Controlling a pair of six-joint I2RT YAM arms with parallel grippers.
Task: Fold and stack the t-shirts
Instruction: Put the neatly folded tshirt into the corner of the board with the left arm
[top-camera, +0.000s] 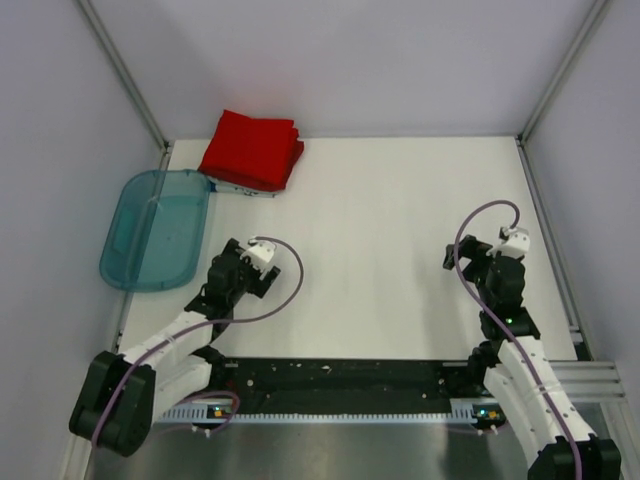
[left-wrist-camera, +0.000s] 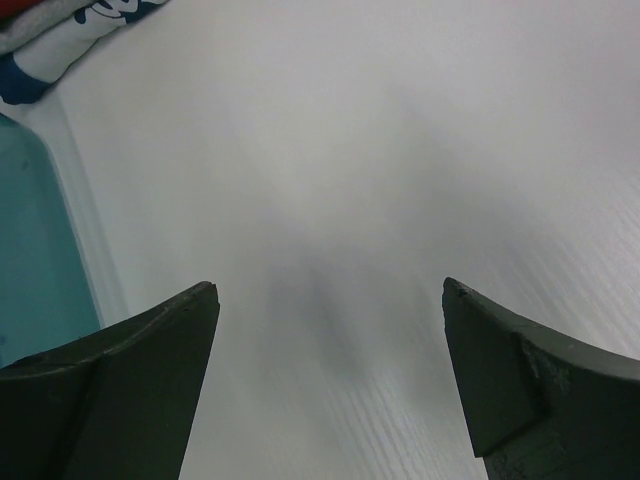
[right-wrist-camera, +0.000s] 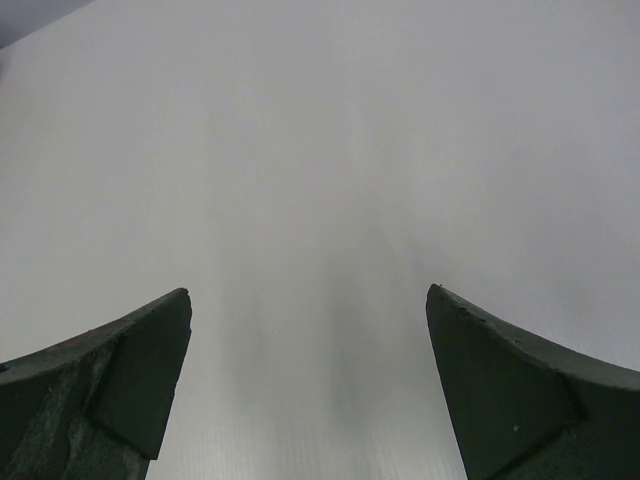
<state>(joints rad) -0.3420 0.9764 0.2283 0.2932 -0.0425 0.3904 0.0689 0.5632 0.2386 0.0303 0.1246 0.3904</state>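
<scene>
T-shirts (top-camera: 252, 150) at far-left corner of table (top-camera: 400, 250)

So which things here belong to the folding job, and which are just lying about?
Job: red t-shirts, folded and stacked far left on the table; left gripper, right gripper, both open, empty.
Lying about: teal tub; white-and-blue fabric under the stack, possibly another shirt.

A: What colour are the t-shirts (top-camera: 252, 148)?
B: Solid red, no print. The cloth (left-wrist-camera: 65, 40) by them is white with blue markings.
A: And the tub (top-camera: 155, 228)?
B: See-through teal. The bench (top-camera: 400, 240) is plain white.
A: The robot?
B: The left arm (top-camera: 175, 345) and right arm (top-camera: 530, 360) are black and white, with lilac cables (top-camera: 300, 272). The left tool (left-wrist-camera: 330, 295) and right tool (right-wrist-camera: 308, 300) have dark grey-green fingers.
</scene>
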